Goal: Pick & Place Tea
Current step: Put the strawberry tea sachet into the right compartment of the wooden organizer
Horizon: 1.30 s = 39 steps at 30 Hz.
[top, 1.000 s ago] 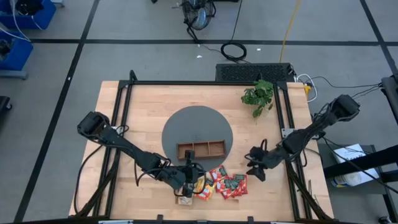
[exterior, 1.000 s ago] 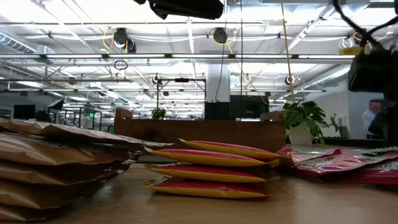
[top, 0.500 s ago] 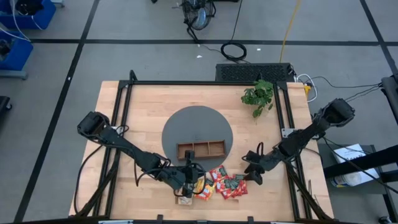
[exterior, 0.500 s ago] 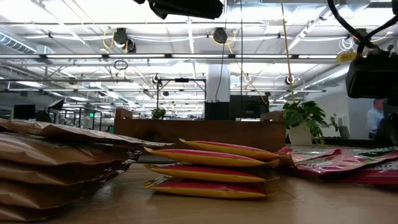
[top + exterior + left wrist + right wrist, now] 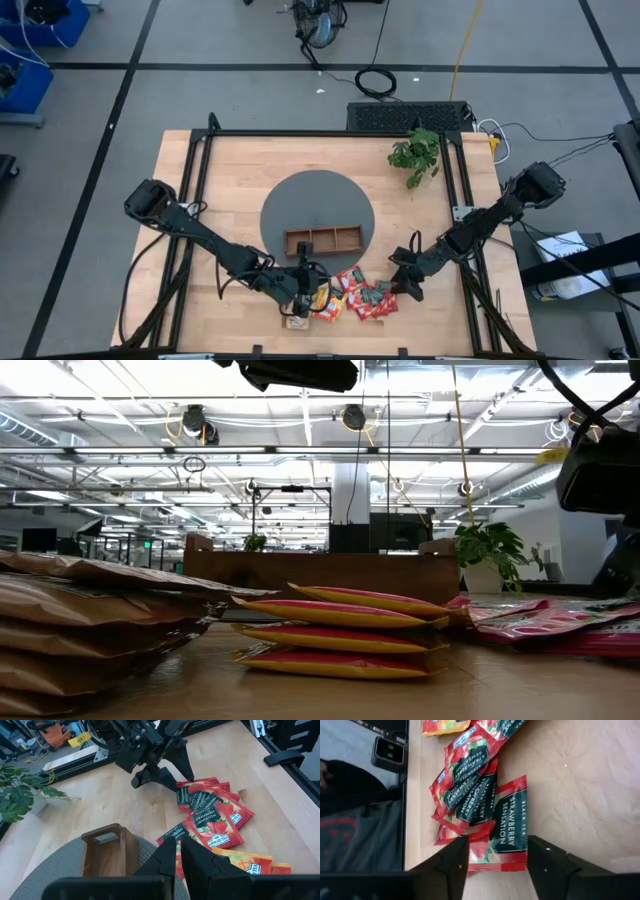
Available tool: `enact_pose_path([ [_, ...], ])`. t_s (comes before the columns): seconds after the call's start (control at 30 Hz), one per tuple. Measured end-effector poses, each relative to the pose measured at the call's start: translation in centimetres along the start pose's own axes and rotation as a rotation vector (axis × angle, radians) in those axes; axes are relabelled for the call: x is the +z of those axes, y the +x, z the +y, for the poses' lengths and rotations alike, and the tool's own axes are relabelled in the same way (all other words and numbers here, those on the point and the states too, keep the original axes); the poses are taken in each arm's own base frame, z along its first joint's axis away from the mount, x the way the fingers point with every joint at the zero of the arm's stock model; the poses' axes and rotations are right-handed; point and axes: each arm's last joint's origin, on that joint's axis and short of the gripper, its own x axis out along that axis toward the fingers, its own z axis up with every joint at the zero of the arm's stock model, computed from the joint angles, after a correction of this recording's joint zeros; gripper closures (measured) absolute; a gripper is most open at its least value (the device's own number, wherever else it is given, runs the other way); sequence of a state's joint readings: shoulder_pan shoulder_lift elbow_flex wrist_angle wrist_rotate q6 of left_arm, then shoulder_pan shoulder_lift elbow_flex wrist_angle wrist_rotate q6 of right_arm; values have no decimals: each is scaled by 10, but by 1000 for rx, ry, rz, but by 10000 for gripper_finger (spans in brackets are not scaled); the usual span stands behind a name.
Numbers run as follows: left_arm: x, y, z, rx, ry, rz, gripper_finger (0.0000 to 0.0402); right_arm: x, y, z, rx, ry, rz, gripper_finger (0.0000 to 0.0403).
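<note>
The tea sachets (image 5: 360, 296) lie in a loose overlapping heap near the table's near edge: red ones (image 5: 212, 815) toward the right, orange-yellow ones (image 5: 250, 865) toward the left. My right gripper (image 5: 403, 283) is open just above the heap's right end. In the right wrist view its fingers (image 5: 460, 862) stand on either side of one red sachet (image 5: 507, 830) without touching it. My left gripper (image 5: 305, 284) is shut over the heap's left end, between the wooden tray (image 5: 323, 240) and the orange-yellow sachets. The low view shows stacked sachets (image 5: 340, 630) edge-on.
The three-compartment tray lies on a round grey mat (image 5: 300, 205) at mid-table, just beyond the heap. A potted plant (image 5: 415, 152) stands near the far right corner. Brown packets (image 5: 90, 625) are piled by the near edge. Black frame rails (image 5: 195, 200) run along both sides.
My right gripper has moved toward the table's near edge and left, closing in on the red sachets at the heap's right end. The left arm and the sachets have stayed where they were.
</note>
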<state>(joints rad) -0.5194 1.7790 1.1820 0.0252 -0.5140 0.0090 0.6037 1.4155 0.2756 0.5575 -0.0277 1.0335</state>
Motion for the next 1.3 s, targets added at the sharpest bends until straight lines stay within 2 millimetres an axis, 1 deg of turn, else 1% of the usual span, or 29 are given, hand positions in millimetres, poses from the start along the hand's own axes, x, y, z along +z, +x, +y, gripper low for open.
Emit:
enact_pose_path([
  [0.13,0,0,0,0,0,0,366,0,0,0,0,-1,0,277],
  [0.4,0,0,0,0,1,0,366,-2,0,-3,-27,-24,19,329],
  [0.57,0,0,0,0,13,0,366,-1,0,-4,-45,-61,-5,393],
  [0.67,-2,0,0,0,39,17,366,2,-2,-4,-70,-85,-55,397],
  [0.77,-6,-2,-1,7,76,53,366,4,-6,-4,-68,-118,-63,402],
  [0.87,-7,-3,-3,35,108,62,366,8,-14,1,-49,-125,-86,402],
  [1.0,-7,-5,-5,73,126,62,366,9,-25,1,-104,-161,-116,402],
  [1.07,-6,-10,-6,97,133,67,366,14,-31,6,-115,-189,-141,402],
  [1.13,-6,-15,-5,124,94,82,366,19,-38,12,-118,-220,-146,402],
  [1.23,-10,-28,-2,134,42,156,366,29,-48,28,-118,-285,-167,403],
  [1.3,-11,-34,1,150,-17,178,366,37,-55,38,-149,-339,-203,403],
])
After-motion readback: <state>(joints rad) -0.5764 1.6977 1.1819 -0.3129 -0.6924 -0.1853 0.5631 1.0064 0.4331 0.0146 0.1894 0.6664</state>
